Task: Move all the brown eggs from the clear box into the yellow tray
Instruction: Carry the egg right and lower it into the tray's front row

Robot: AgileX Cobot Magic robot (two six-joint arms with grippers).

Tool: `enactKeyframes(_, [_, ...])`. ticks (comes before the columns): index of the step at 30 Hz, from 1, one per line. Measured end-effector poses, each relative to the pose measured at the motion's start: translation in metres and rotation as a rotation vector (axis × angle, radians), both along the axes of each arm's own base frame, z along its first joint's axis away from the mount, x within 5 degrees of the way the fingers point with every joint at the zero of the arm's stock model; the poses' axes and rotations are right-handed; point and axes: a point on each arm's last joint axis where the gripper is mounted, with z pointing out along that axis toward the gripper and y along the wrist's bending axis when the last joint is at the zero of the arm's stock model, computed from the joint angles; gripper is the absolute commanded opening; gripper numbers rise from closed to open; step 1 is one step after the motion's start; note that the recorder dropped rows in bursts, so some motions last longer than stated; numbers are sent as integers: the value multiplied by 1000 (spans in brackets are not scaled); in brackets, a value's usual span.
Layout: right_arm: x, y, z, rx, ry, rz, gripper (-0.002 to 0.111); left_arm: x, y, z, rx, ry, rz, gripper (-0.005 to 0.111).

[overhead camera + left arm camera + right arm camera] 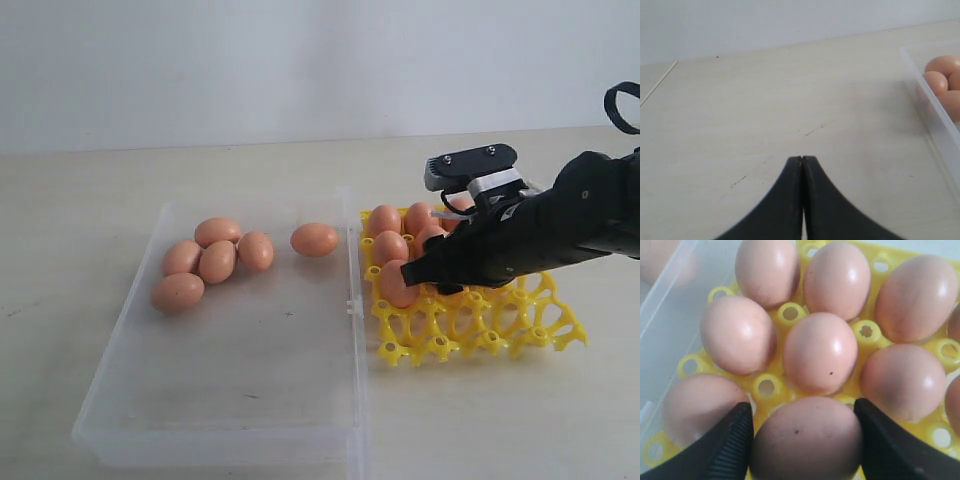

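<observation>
Now the right gripper (802, 406) clasps a brown egg (807, 442) one column in from the box-side edge of the yellow tray (470, 325); seat it squarely in its cup before releasing. Six eggs (217, 261) lie at the far end of the clear box (230, 385). The left gripper (802, 159) is clenched, empty.

i see the clear box (230, 400) lying flat, shallow and transparent, with six brown eggs (217, 261) inside at its far end: five in a close group near one corner, one alone near the wall on the tray side. the yellow tray (480, 335) lies just beside the box. its far cups hold orange-brown eggs standing close together. the front egg (807, 450) is between the fingers of the right gripper (805, 425), which touch both its sides.
</observation>
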Motion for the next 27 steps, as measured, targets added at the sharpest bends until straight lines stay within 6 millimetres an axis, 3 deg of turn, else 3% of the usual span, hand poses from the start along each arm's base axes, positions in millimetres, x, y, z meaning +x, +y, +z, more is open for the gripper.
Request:
enactKeyframes(15, [4, -1, -2, -9, -34, -4, 2, 0, 0, 0, 0, 0, 0, 0])
enactKeyframes(18, [4, -1, -1, -9, -36, -5, 16, 0, 0, 0, 0, 0, 0, 0])
enactKeyframes(24, [4, -1, -1, -9, -36, -5, 63, 0, 0, 0, 0, 0, 0, 0])
enactKeyframes(27, [4, -1, -1, -3, -35, -14, 67, 0, 0, 0, 0, 0, 0, 0])
